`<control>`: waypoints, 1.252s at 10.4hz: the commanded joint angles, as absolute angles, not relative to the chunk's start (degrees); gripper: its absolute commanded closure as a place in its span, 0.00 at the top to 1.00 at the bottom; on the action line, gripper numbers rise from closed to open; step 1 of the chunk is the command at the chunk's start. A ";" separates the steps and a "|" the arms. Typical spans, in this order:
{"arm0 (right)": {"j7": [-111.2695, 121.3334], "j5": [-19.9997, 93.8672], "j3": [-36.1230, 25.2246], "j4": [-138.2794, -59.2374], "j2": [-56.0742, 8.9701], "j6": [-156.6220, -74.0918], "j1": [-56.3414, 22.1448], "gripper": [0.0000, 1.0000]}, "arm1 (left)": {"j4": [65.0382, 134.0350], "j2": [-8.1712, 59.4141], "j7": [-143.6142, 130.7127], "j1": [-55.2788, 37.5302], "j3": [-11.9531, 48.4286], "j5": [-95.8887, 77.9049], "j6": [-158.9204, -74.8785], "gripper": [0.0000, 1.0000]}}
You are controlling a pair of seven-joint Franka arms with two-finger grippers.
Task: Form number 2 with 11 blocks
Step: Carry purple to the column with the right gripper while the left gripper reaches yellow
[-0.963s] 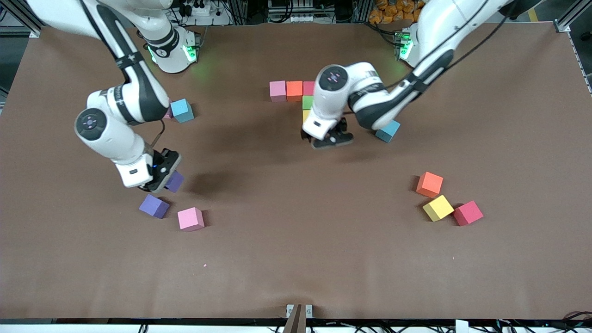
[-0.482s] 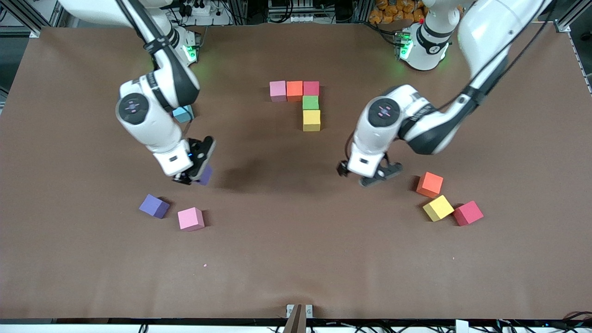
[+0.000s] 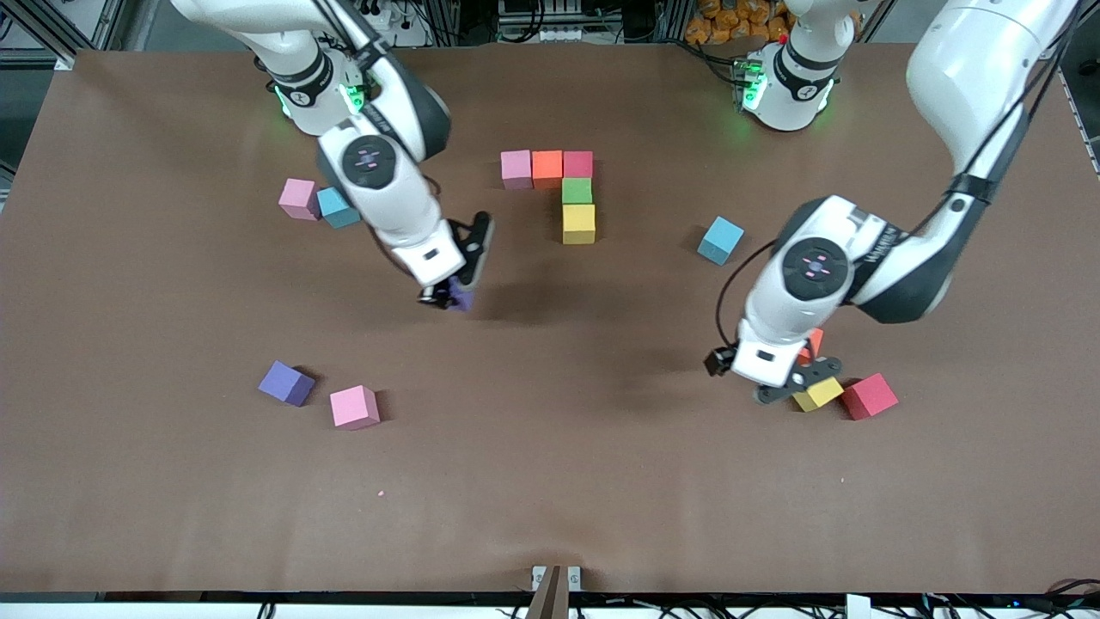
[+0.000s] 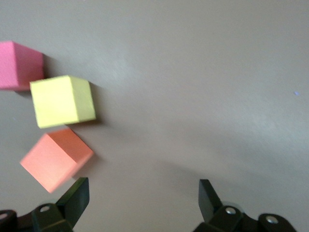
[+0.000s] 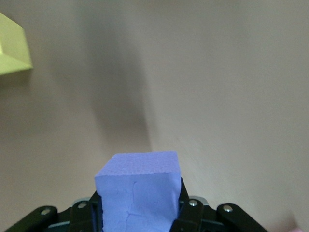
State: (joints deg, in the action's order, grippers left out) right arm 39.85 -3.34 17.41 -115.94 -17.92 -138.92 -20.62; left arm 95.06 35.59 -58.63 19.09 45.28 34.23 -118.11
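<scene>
Five blocks touch in a partial figure: pink, orange and crimson in a row, with green and yellow below the crimson one. My right gripper hangs over bare table beside that yellow block, shut on a purple block. My left gripper is open above a loose group of orange, yellow and crimson blocks, with nothing between its fingers. The orange block is partly hidden in the front view.
Toward the right arm's end lie a loose purple block and a pink one, with another pink block touching a light-blue cube nearer the bases. A second light-blue cube sits beside the figure.
My right gripper lifted the purple block and carried it toward the figure. My left gripper left the figure and moved over the orange, yellow and crimson group, staying open.
</scene>
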 commanded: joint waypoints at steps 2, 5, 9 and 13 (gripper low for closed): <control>37.62 -4.04 14.50 -114.26 -23.37 -141.68 -28.02 0.22 | 92.46 36.83 -53.44 21.09 42.90 34.37 -116.89 1.00; 30.00 -3.96 14.50 -115.14 -25.92 -141.59 -31.19 0.21 | 92.46 37.79 -53.17 21.53 40.79 34.45 -117.51 1.00; 29.62 -4.04 15.03 -115.57 -26.90 -142.82 -32.87 0.21 | 92.55 40.15 -53.17 23.72 38.76 34.28 -119.18 1.00; 27.78 -3.87 15.12 -117.85 -24.87 -141.68 -35.24 0.21 | 92.64 42.53 -53.17 24.96 38.76 34.19 -121.02 1.00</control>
